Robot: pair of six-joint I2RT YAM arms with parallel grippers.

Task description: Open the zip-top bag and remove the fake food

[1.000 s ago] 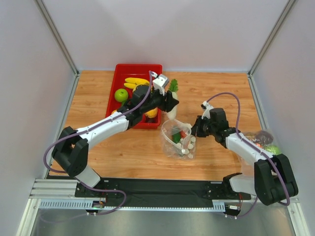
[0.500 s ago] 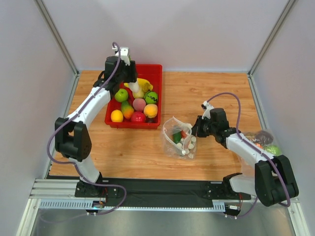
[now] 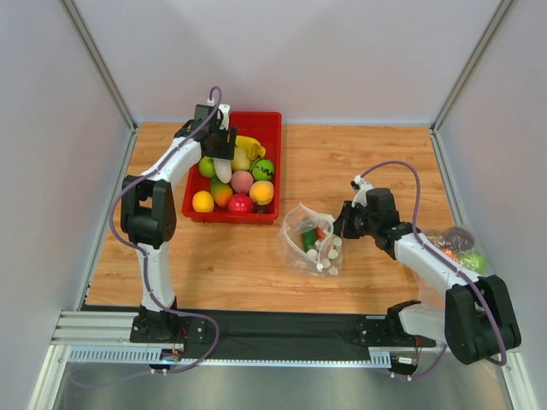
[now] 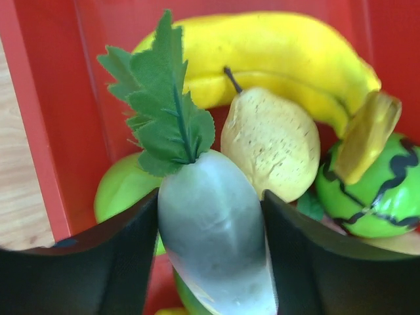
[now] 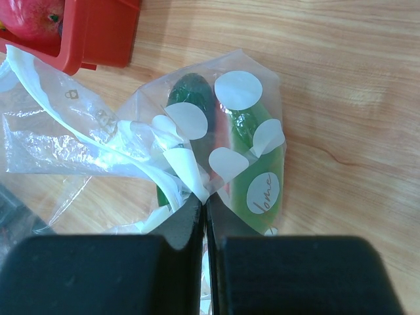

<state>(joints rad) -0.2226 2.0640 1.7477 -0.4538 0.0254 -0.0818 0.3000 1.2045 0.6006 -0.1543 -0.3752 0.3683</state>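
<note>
The zip-top bag (image 3: 312, 241), clear with white dots, lies on the wood in front of the red tray (image 3: 275, 137). My right gripper (image 3: 339, 229) is shut on a bunched fold of the bag (image 5: 197, 131). A dark green cucumber (image 5: 190, 88) shows inside the bag. My left gripper (image 3: 220, 158) is over the tray's left half, opening around the long white vegetable (image 4: 210, 243) with green leaves. The pale yellow pear (image 4: 269, 141) lies in the tray beside it.
The tray holds bananas (image 3: 249, 145), a green apple (image 3: 206, 166), a watermelon ball (image 3: 263, 169) and oranges. A plain clear bag of coloured pieces (image 3: 457, 243) lies at the right edge by my right arm. Grey walls stand on three sides.
My left arm swung from above the bag over to the red tray, carrying the white vegetable. The right gripper has stayed shut on the bag.
</note>
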